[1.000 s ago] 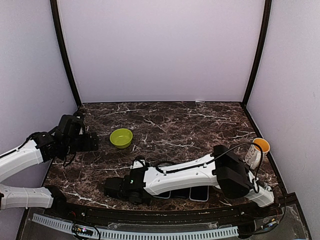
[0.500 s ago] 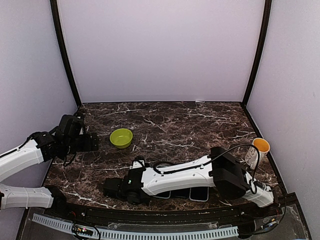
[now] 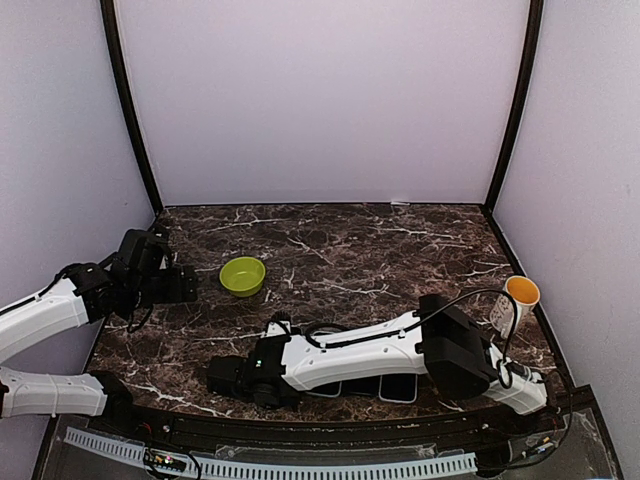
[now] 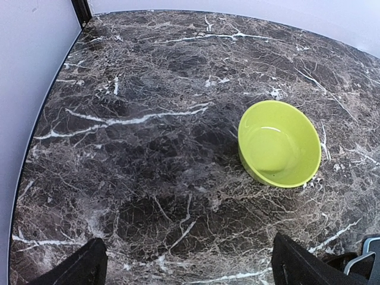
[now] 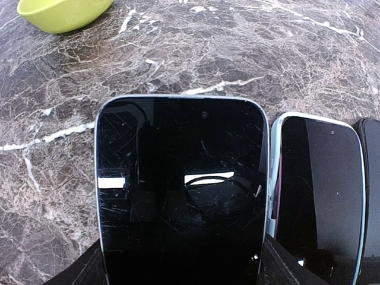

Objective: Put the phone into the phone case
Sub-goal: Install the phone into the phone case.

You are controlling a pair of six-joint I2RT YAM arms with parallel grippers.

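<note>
Two black corner posts (image 3: 130,110) frame pale lilac walls (image 3: 320,100) around a dark, white-veined marble table (image 3: 380,250). Only the right wrist view shows the phone (image 5: 181,190) plainly: screen up, its long edges between the right gripper's open fingers, with a second white-edged device (image 5: 317,190) just beside it. The left gripper (image 4: 190,267) is spread wide, holding nothing, near the green bowl (image 4: 278,142).

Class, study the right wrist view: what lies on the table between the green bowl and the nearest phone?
Nothing: only bare marble table separates the green bowl from the phone, as the right wrist view shows.
</note>
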